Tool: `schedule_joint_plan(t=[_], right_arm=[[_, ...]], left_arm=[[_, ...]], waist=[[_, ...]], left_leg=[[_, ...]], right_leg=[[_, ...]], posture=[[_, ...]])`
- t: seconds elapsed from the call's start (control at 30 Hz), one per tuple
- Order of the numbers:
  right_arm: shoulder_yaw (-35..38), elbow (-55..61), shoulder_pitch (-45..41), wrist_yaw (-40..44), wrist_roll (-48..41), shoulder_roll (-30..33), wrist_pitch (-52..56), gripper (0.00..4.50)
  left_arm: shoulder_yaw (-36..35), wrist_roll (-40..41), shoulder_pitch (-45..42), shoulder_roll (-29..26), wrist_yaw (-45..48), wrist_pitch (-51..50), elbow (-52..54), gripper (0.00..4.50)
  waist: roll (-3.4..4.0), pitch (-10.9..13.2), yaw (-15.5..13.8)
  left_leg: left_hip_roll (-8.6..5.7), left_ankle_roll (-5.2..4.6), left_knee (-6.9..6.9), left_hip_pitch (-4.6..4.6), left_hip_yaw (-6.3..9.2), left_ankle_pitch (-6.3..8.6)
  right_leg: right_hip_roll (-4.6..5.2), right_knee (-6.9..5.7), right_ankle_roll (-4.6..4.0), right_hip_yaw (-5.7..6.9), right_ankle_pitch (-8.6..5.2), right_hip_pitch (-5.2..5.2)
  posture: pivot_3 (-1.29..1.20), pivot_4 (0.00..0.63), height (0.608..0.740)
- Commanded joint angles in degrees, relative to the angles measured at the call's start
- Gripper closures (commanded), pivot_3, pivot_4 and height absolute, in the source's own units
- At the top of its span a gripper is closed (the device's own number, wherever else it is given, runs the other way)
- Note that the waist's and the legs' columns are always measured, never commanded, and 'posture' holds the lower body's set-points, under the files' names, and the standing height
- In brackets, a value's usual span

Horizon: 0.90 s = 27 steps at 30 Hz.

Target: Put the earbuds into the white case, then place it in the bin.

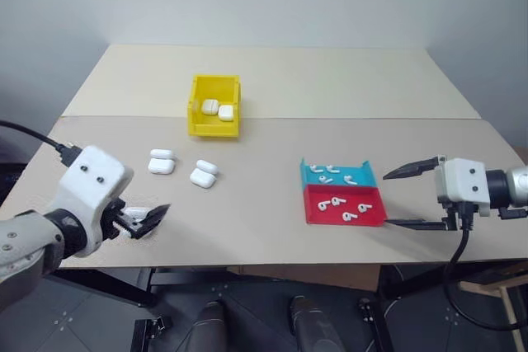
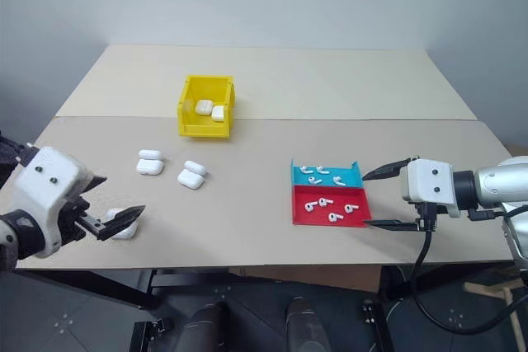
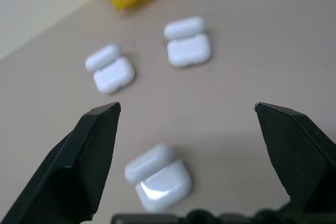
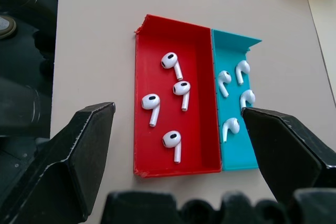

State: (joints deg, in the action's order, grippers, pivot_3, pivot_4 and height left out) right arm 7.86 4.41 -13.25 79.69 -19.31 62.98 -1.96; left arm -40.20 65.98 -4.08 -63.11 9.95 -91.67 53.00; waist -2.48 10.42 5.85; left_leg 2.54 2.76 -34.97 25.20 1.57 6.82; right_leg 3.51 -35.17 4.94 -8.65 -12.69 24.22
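Currently the earbuds lie loose in the red tray and the blue tray joined to it. Left of the red tray, three open white cases rest on the table; farther back-left stands the yellow bin. Both pincers are spread and empty: right gripper just beside the trays, left gripper over the nearest case.
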Motion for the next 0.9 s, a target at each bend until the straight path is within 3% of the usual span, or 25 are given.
schedule_joint_plan(t=[0.03, 0.13, 0.2, 0.33, 0.47, 0.63, 0.9], right_arm=[[2.05, 2.27, 1.5, -0.67, -0.53, 0.65, 0.58, 0.0], [2.29, 3.88, 2.95, -1.53, -0.82, 0.44, 1.53, 0.0], [2.51, 5.12, 4.09, -2.28, -1.05, 0.2, 2.29, 0.0], [2.86, 6.62, 6.07, -3.42, -0.95, 0.07, 3.07, 0.0], [2.97, 7.21, 6.66, -4.2, -0.94, 0.11, 3.64, 0.0], [4.62, 8.7, 8.54, -4.86, -1.32, 0.39, 4.35, 0.0], [8.78, 10.85, 13.84, -4.55, -1.47, 0.96, 4.62, 0.0]], left_arm=[[-0.11, 13.45, 0.15, -5.95, -11.91, -0.83, -7.94, 0.02], [2.63, 37.75, 10.18, -17.97, -33.33, 12.85, -16.63, 0.02], [4.81, 45.58, 15.64, -21.8, -41.79, 20.57, -19.28, 0.02], [8.94, 47.02, 19.78, -22.48, -47.23, 30.84, -20.76, 0.02], [17.85, 47.02, 15.63, -23.26, -49.97, 37.21, -21.99, 0.02], [24.22, 47.02, 10.2, -23.05, -48.69, 36.79, -25.46, 0.02], [30.56, 47.02, 5.51, -19.21, -48.76, 34.97, -29.49, 0.02]], waist=[[-0.01, 0.01, -0.05], [-0.01, 0.03, -0.1], [0.03, 0.04, -0.25], [0.07, 0.05, -0.31], [0.07, 0.05, -0.27], [0.06, 0.05, -0.24], [0.06, 0.04, -0.43]], left_leg=[[0.02, 0.0, 0.02, -0.02, 0.0, 0.0], [0.07, 0.0, 0.05, -0.04, -0.01, 0.0], [0.22, 0.0, 0.11, -0.06, -0.13, 0.0], [0.19, 0.04, 0.17, -0.09, -0.34, 0.02], [0.09, 0.08, 0.13, -0.09, -0.45, 0.05], [0.17, 0.08, 0.12, -0.06, -0.54, 0.06], [0.15, 0.01, 0.15, -0.05, -0.85, 0.1]], right_leg=[[0.0, 0.01, 0.0, 0.01, 0.0, -0.01], [0.02, -0.02, 0.0, 0.01, 0.0, 0.03], [0.07, 0.01, -0.12, 0.02, 0.08, 0.05], [0.26, 0.06, -0.55, 0.2, 0.34, 0.29], [0.86, 0.27, -0.75, 0.82, 0.46, 0.37], [1.18, 1.16, -0.99, 1.41, 0.61, 0.15], [1.77, 1.13, -1.03, 1.99, 0.68, 0.27]], posture=[[0.0, 0.15, 0.74], [0.0, 0.15, 0.74], [0.0, 0.15, 0.74], [0.0, 0.15, 0.74], [0.0, 0.15, 0.74], [0.0, 0.15, 0.74], [0.0, 0.15, 0.74]])
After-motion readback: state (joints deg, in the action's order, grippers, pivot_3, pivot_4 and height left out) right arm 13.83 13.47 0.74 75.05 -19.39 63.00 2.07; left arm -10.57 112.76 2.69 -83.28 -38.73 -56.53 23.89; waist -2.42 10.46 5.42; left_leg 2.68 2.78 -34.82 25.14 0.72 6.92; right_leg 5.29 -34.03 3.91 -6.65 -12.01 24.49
